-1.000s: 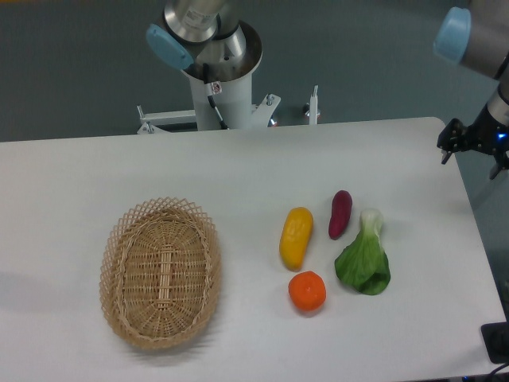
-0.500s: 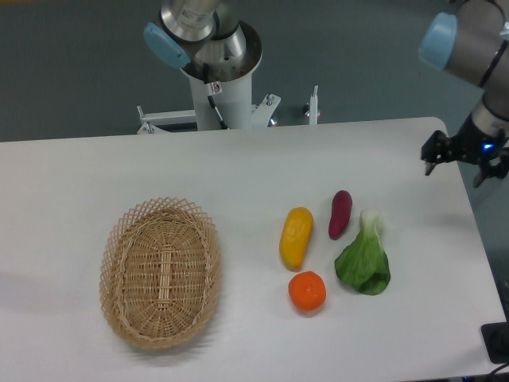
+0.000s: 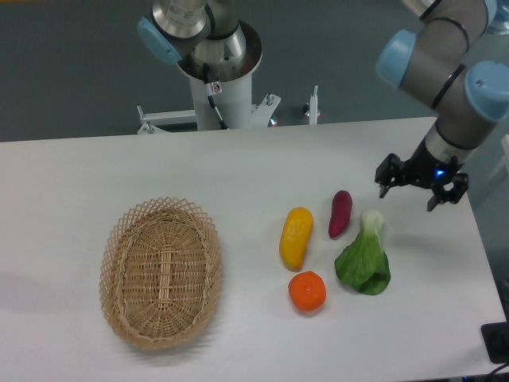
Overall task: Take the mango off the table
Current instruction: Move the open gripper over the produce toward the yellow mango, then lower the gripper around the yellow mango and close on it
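- The smooth, elongated yellow-orange mango lies on the large white bench, its long axis slightly tilted from upright in the view; nothing touches it
- Taking the mango as landmark: the round orange fruit sits just below its lower end, the slim purple-red sweet potato lies just to its right, the green leafy bok choy is further right, and the oval woven wicker basket stands well apart to its left
- The black two-finger pincer has swung in from beyond the right edge of the bench and now hangs above the surface, to the upper right of the mango, past the sweet potato
- Its fingers are spread apart and hold nothing
- This reads as the approach stage: the arm is closing on the fruit cluster, but the pincer must yet travel leftward over the sweet potato and descend before any grasp
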